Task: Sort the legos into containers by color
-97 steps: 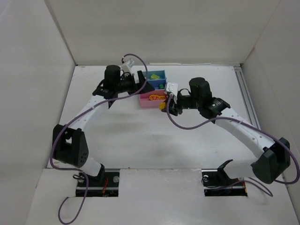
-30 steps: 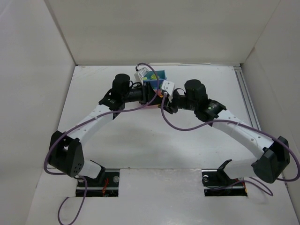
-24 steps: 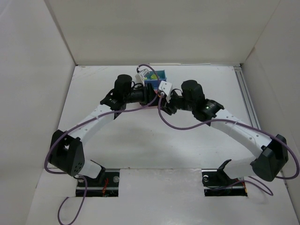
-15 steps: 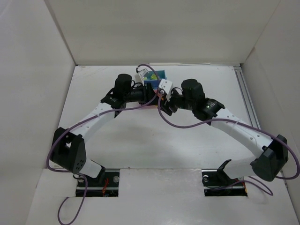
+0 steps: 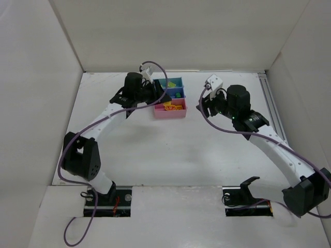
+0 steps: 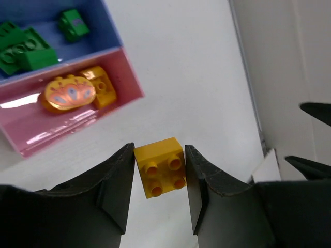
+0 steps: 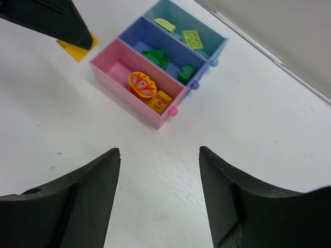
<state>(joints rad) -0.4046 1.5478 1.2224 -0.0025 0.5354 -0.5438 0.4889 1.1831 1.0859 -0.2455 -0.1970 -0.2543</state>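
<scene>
Left gripper (image 6: 159, 157) is clamped on a yellow brick (image 6: 161, 173), gripped by its sides, studs turned toward the wrist camera. The brick is held over bare table (image 5: 155, 155), just outside the pink tray (image 7: 111, 70), not over any compartment. It is high above the table.

Right gripper (image 7: 159, 155) is spread wide with nothing between its fingers. In the top view it is seen to the right of the trays, well apart from them.

The three trays are joined in a row: pink nearest the arms, blue tray (image 7: 135, 37) in the middle, teal tray (image 7: 170, 11) farthest.

- Pink: an orange rounded piece (image 7: 141, 84) with a printed pattern and an orange brick (image 7: 160, 101) are lying touching.
- Blue: dark green bricks (image 7: 155, 57) are seen, at least two clusters; exact count cannot be told.
- Teal: a light green brick (image 7: 192, 39) and a light green curved piece (image 7: 164, 24) are seen, apart from each other.
</scene>
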